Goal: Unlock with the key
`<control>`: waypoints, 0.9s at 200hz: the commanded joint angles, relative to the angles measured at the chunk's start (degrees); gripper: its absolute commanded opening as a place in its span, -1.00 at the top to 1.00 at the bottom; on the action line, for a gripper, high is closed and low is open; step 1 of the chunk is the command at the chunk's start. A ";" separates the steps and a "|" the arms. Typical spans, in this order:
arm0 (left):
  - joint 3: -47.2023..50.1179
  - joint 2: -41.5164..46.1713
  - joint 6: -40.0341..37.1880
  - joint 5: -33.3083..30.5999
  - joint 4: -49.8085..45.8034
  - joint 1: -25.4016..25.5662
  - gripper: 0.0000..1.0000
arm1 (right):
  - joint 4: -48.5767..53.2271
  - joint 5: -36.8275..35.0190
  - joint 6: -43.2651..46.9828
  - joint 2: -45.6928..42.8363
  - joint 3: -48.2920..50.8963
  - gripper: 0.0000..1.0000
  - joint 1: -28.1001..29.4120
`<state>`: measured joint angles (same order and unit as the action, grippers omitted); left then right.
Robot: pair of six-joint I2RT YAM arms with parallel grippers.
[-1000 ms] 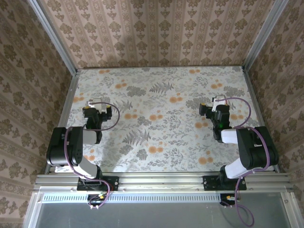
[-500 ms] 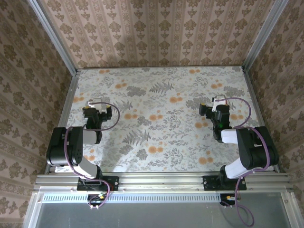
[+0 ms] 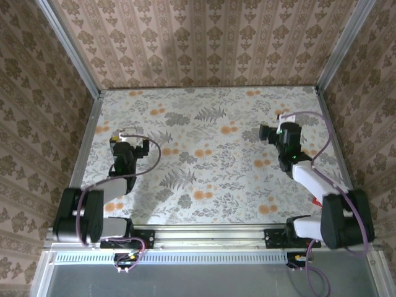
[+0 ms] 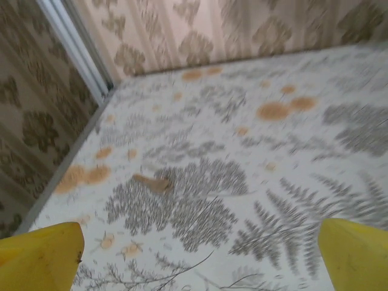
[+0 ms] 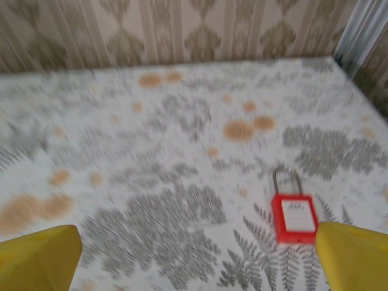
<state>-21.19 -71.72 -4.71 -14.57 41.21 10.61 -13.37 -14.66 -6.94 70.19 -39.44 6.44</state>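
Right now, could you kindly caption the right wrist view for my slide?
Red padlock flat on the floral table, ahead of the right gripper, jaws open.

Red padlock (image 5: pixel 295 218), silver shackle looks shut, lies flat on floral table (image 5: pixel 182 121), pale label up, shackle pointing to far side. Key (image 4: pixel 151 182): small tan sliver, blurred, flat nr table's left edge.

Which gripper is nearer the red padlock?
Right. The padlock lies just ahead of the right gripper; the left gripper is far across the table.
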 commanded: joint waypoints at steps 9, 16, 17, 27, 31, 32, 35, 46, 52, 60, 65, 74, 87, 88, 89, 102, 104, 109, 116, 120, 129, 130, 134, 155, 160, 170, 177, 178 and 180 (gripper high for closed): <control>-7.41 13.57 6.48 -3.24 -20.57 4.13 -1.00 | 30.87 -0.52 -10.66 -10.47 -8.33 -1.00 1.61; -8.93 16.63 8.59 -1.58 -24.94 4.90 -1.00 | 34.81 0.71 -12.41 -12.72 -9.39 -1.00 1.97; -9.16 17.02 8.80 -1.29 -25.56 5.01 -1.00 | 35.34 0.87 -12.62 -13.02 -9.54 -1.00 2.03; -11.59 20.79 12.01 0.82 -31.70 6.06 -1.00 | 40.38 2.40 -14.47 -16.11 -10.65 -1.00 2.48; -12.50 22.11 13.16 1.65 -33.99 6.43 -1.00 | 42.26 2.75 -15.37 -17.34 -11.11 -1.00 2.67; -12.75 22.48 13.46 1.91 -34.61 6.52 -1.00 | 42.71 2.81 -15.46 -17.66 -11.19 -1.00 2.64; -13.30 23.56 14.18 2.66 -36.20 6.67 -1.00 | 43.64 3.13 -16.09 -18.57 -11.44 -1.00 2.82; -15.30 26.70 17.05 4.63 -41.18 7.29 -1.00 | 48.24 5.07 -17.21 -21.59 -12.00 -1.00 3.16; -16.13 28.33 18.77 5.50 -43.77 7.47 -1.00 | 50.26 5.86 -17.63 -23.00 -12.33 -1.00 3.21; -17.24 30.26 20.35 6.72 -47.25 7.56 -1.00 | 52.84 6.53 -18.46 -24.57 -12.80 -1.00 3.47; -17.94 31.33 21.43 7.02 -49.61 7.50 -1.00 | 54.00 7.37 -18.92 -25.53 -12.93 -1.00 3.63; -18.84 33.22 23.08 7.11 -53.39 7.49 -1.00 | 55.34 9.54 -19.38 -26.90 -12.83 -1.00 3.88; -20.25 35.23 24.36 6.38 -59.06 7.49 -1.00 | 56.42 12.28 -19.67 -28.27 -12.30 -1.00 4.43; -20.36 35.37 24.51 6.21 -59.54 7.41 -1.00 | 56.47 12.46 -19.68 -28.36 -12.27 -1.00 4.54; -20.41 35.49 24.67 6.04 -60.04 7.45 -1.00 | 56.54 12.59 -19.69 -28.40 -12.21 -1.00 4.63; -21.41 36.21 25.94 3.80 -65.55 7.43 -1.00 | 57.22 14.46 -19.93 -29.13 -11.51 -1.00 5.55; -21.36 36.21 26.06 3.53 -66.04 7.41 -1.00 | 57.16 14.61 -19.84 -29.21 -11.35 -1.00 5.74; -21.03 36.22 26.08 3.15 -66.90 7.28 -1.00 | 57.22 15.04 -19.78 -29.43 -10.99 -1.00 6.16; -20.36 36.01 26.85 3.01 -67.81 6.71 -1.00 | 57.09 15.34 -19.63 -29.64 -10.71 -1.00 6.77; -20.22 35.69 27.73 2.97 -68.74 6.08 -1.00 | 57.05 15.29 -19.60 -29.75 -10.59 -1.00 7.11; -20.33 34.71 29.87 3.55 -70.62 4.15 -1.00 | 56.92 15.22 -19.52 -29.79 -10.57 -1.00 7.74; -20.31 34.54 30.03 3.74 -70.72 3.89 -1.00 | 56.89 15.25 -19.48 -29.77 -10.57 -1.00 7.81; -20.30 33.90 30.33 4.45 -70.91 2.86 -1.00 | 56.87 15.36 -19.36 -29.75 -10.61 -1.00 8.04; -20.85 28.42 31.80 7.79 -70.82 -2.48 -1.00 | 57.20 16.81 -19.12 -29.15 -11.14 -1.00 8.49; -20.97 26.86 31.93 8.36 -70.39 -3.64 -1.00 | 57.22 17.27 -19.09 -29.00 -11.18 -1.00 8.50; -21.49 23.89 32.95 8.87 -69.89 -5.85 -1.00 | 57.07 18.18 -19.12 -28.82 -10.96 -1.00 8.67; -21.78 21.72 33.44 9.81 -68.96 -7.56 -0.99 | 57.05 18.75 -19.10 -28.68 -10.82 -1.00 8.75; -21.78 21.41 33.45 9.90 -68.67 -7.81 -0.99 | 57.05 18.85 -19.09 -28.65 -10.82 -1.00 8.76; -21.74 20.74 33.52 10.39 -68.07 -8.22 -0.98 | 57.05 18.93 -19.08 -28.63 -10.83 -1.00 8.81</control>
<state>-41.08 -45.43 25.10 -7.92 -26.28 6.52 42.39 0.97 -25.74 41.39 -50.63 14.59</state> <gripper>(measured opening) 0.998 0.999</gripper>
